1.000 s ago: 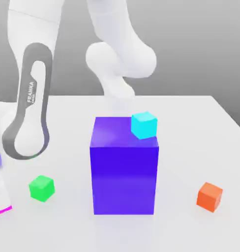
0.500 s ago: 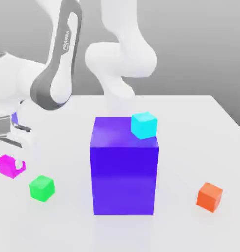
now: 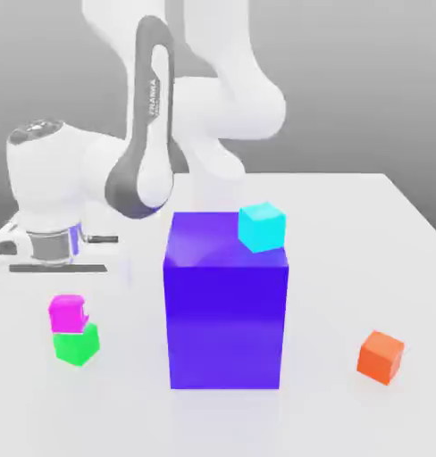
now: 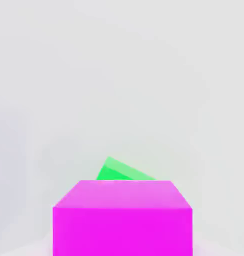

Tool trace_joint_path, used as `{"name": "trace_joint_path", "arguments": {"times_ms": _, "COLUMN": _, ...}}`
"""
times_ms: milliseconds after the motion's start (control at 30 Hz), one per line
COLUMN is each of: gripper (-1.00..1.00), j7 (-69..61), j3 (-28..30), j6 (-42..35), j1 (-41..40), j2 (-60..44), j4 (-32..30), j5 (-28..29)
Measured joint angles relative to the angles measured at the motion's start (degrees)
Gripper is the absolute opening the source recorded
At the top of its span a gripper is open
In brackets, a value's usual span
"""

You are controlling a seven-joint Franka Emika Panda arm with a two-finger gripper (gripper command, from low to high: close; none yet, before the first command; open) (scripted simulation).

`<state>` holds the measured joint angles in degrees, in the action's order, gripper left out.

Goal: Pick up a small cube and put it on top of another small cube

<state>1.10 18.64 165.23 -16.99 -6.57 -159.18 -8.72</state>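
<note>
Magenta small cube [image 3: 67, 312] sitting atop the green small cube [image 3: 77, 344], slightly offset, near the surface's [image 3: 347, 232] left edge in the exterior view. Claw state: cannot tell. Open room between stack and blue block [image 3: 226, 303].

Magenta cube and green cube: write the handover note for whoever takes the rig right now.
Gripper: hand sits above the stack in the exterior view; finger state cannot be read.
Magenta cube: resting on the green cube, shifted slightly toward the exterior view's left, near the table's left front. The hand view shows magenta in front with green peeking out behind it.
Done: magenta appears placed on green.
Left: confirm release, check the stack holds, pull the arm clear.
Untouched: blue block with cyan cube on it, orange cube.
</note>
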Motion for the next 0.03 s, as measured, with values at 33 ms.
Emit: {"name": "trace_joint_path", "arguments": {"times_ms": 33, "gripper": 1.0, "j7": 0.0, "j3": 0.0, "j6": 0.0, "j1": 0.0, "j2": 0.0, "j4": 0.0, "j5": 0.0}}
